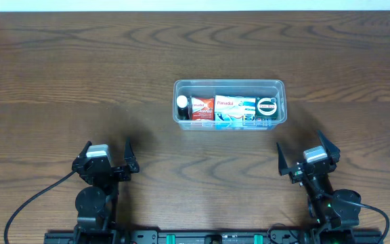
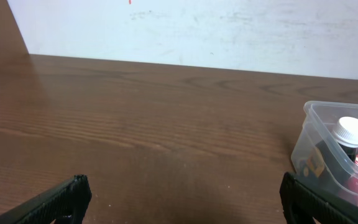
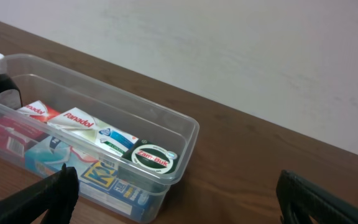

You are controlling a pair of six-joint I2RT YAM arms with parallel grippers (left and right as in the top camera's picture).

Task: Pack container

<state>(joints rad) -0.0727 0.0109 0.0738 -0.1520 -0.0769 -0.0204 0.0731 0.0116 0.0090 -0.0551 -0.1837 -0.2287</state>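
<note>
The clear plastic container [image 1: 229, 84] stands at the table's centre. Inside lie a dark bottle with a white cap [image 1: 182, 104], a red box [image 1: 202, 108], a white and blue Panadol box [image 1: 233, 110] and a green Zam-Buk box [image 1: 267, 107]. The container also shows at the right edge of the left wrist view [image 2: 328, 140] and in the right wrist view [image 3: 166, 127], with the Zam-Buk box at its near end. My left gripper [image 1: 109, 153] is open and empty near the front left. My right gripper [image 1: 308, 150] is open and empty near the front right.
The dark wooden table [image 1: 80, 81] runs to a white wall at the back [image 2: 197, 25]. Black cables [image 1: 32, 200] trail from both grippers down to the front edge.
</note>
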